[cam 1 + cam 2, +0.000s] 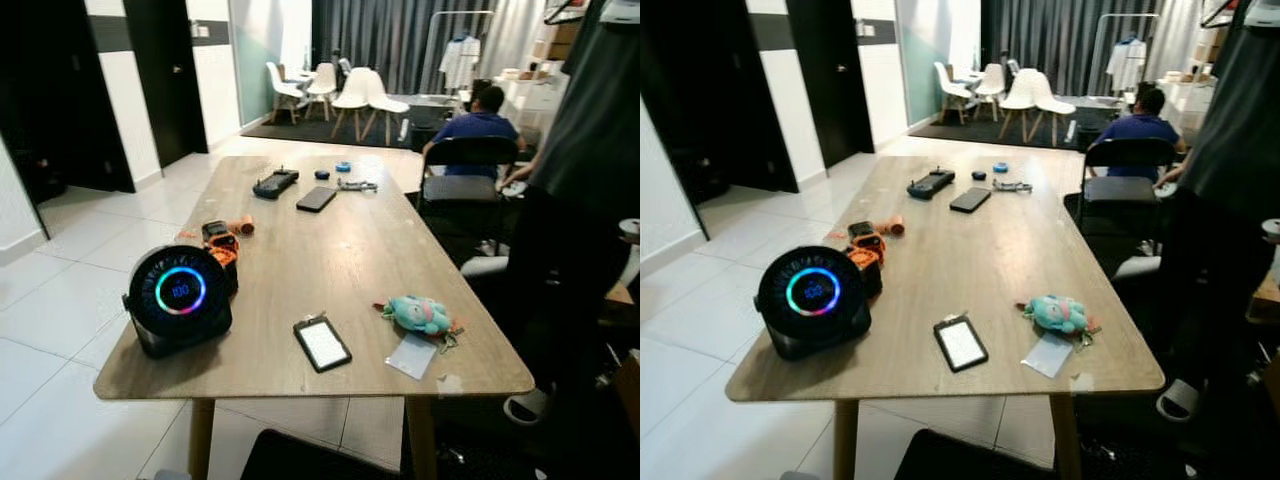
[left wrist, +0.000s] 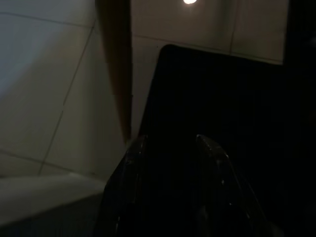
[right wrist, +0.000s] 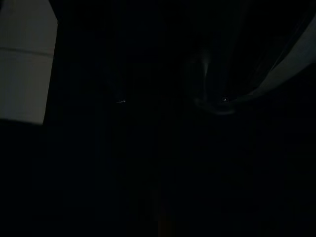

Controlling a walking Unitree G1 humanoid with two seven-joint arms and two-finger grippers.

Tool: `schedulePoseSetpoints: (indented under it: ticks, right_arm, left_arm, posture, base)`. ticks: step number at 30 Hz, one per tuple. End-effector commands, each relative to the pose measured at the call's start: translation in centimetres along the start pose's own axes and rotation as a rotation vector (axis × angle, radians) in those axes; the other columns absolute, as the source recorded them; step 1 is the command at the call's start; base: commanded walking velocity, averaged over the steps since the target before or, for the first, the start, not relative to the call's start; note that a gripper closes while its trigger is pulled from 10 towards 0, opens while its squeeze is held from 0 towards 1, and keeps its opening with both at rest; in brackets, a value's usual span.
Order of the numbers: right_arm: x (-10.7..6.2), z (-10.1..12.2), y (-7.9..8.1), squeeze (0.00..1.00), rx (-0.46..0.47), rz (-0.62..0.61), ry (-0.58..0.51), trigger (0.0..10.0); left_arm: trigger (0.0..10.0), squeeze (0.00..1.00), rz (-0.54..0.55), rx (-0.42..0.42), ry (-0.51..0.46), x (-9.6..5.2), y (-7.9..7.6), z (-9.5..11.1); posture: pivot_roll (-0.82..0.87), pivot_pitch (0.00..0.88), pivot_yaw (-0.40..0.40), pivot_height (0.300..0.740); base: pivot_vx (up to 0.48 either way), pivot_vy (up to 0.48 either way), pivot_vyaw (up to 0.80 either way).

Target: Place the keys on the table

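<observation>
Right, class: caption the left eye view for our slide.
Wooden table holding a round glowing device, a teal plush toy and a phone.

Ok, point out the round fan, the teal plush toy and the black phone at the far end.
round fan (image 1: pixel 181 291), left eye view, on its lit ring
teal plush toy (image 1: pixel 419 314), left eye view, its body
black phone (image 1: pixel 316 199), left eye view, its screen

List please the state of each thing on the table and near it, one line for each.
round speaker: upright, ring lit
small tablet: flat, screen up
teal plush keychain: lying on its side
dark phone: flat
black controller: flat
black chair: empty, pulled close to the wooden table
left gripper: hanging idle, fingers apart
</observation>
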State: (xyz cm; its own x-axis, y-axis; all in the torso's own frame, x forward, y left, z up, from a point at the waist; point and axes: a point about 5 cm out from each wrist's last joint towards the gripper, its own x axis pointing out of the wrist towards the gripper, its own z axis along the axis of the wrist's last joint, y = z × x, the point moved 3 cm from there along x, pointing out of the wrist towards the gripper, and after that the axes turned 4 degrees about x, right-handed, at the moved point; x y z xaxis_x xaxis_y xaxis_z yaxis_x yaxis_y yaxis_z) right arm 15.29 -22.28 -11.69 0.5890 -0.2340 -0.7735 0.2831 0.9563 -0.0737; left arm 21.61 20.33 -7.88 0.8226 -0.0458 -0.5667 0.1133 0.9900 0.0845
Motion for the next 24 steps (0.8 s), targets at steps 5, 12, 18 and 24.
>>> schedulePoseSetpoints:
  ticks: [5, 12, 18, 24]
  right_arm:
    - [-0.3, -0.9, 0.1, 0.0, 0.011, -0.002, 0.025, 10.0]
    - [-0.2, -0.7, 0.4, 0.0, 0.036, 0.03, 0.014, 10.0]
    - [-0.1, -0.3, 1.0, 0.0, -0.023, 0.065, 0.001, 10.0]
    - [-0.1, -0.2, 1.2, 0.0, -0.047, 0.08, 0.006, 10.0]
  left_arm:
    - [10.0, 0.0, -0.003, 0.016, 0.016, -0.1, 0.4, -0.2]
    - [10.0, 0.0, -0.028, 0.038, 0.013, -0.1, 0.6, -0.1]
    - [10.0, 0.0, -0.024, 0.037, 0.012, -0.2, 0.7, -0.2]
    - [10.0, 0.0, -0.034, 0.04, 0.013, -0.3, 0.6, -0.3]
  posture:
    - [0.01, 0.086, 0.036, 0.74]
    - [0.01, 0.093, 0.04, 0.74]
    - [0.01, 0.095, 0.04, 0.74]
    - [0.02, 0.096, 0.039, 0.74]
  base:
    - [0.0, 0.0, 0.0]
    - [0.0, 0.0, 0.0]
    - [0.0, 0.0, 0.0]
    - [0.0, 0.0, 0.78]
